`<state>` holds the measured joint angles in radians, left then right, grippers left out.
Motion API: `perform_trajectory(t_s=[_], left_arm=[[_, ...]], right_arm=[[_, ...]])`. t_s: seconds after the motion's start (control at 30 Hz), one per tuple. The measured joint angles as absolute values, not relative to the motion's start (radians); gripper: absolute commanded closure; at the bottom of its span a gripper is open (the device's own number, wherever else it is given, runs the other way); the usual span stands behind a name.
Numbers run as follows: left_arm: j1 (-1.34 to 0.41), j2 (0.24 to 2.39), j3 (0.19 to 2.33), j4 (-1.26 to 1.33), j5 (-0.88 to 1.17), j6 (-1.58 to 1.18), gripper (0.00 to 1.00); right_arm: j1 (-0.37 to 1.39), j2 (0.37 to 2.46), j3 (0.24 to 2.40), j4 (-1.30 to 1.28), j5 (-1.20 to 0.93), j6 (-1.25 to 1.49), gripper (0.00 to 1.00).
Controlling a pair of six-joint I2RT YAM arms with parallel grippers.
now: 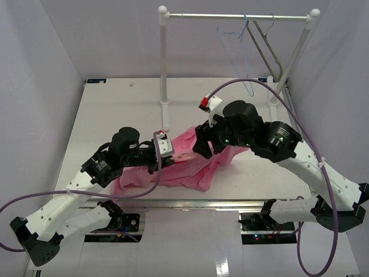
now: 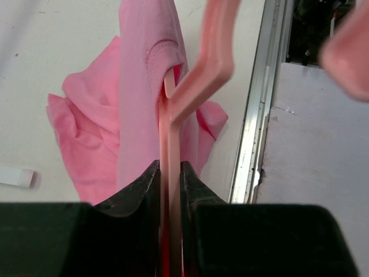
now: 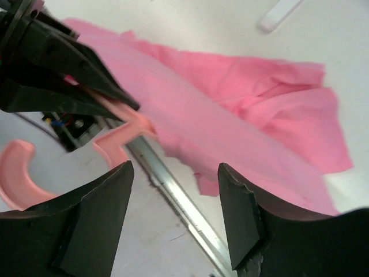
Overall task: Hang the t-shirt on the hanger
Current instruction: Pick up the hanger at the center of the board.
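Observation:
The pink t-shirt (image 1: 187, 164) lies bunched on the table between the two arms. My left gripper (image 2: 170, 173) is shut on a straight bar of the pink hanger (image 2: 202, 75). That bar runs up into the shirt's collar (image 2: 161, 55), and the curved hook (image 2: 349, 55) sticks out past the table edge. My right gripper (image 3: 176, 196) hovers open just above the t-shirt (image 3: 230, 115) with nothing between its fingers. The same view shows the hanger (image 3: 118, 135) and the dark left gripper (image 3: 52, 69) holding it. From above, the right gripper (image 1: 203, 145) sits at the shirt's upper right side.
A white clothes rail (image 1: 236, 16) stands at the back with a thin blue wire hanger (image 1: 242, 57) and a grey hanger (image 1: 268, 52) on it. The table's metal front edge (image 2: 253, 133) runs close to the shirt. A small white block (image 2: 14, 176) lies on the table.

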<state>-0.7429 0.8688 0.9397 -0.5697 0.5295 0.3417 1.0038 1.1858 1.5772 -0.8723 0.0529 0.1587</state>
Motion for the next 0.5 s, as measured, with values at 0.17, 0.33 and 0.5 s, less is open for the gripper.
perform_trajectory(t_s=[0.17,0.33,0.5], left_arm=[[-0.743,0.865,0.967,-0.566,0.602,0.233,1.0],[-0.742,0.854,1.007,-0.566,0.676,0.123,1.0],[-0.743,0.842,1.03,-0.561,0.696,0.073,1.0]], right_arm=[[1.002,0.988,1.422,-0.729,0.081,-0.035,0.33],[1.0,0.825,1.305,-0.621,-0.062,-0.179,0.33],[1.002,0.865,1.372,-0.608,-0.159,-0.22,0.35]])
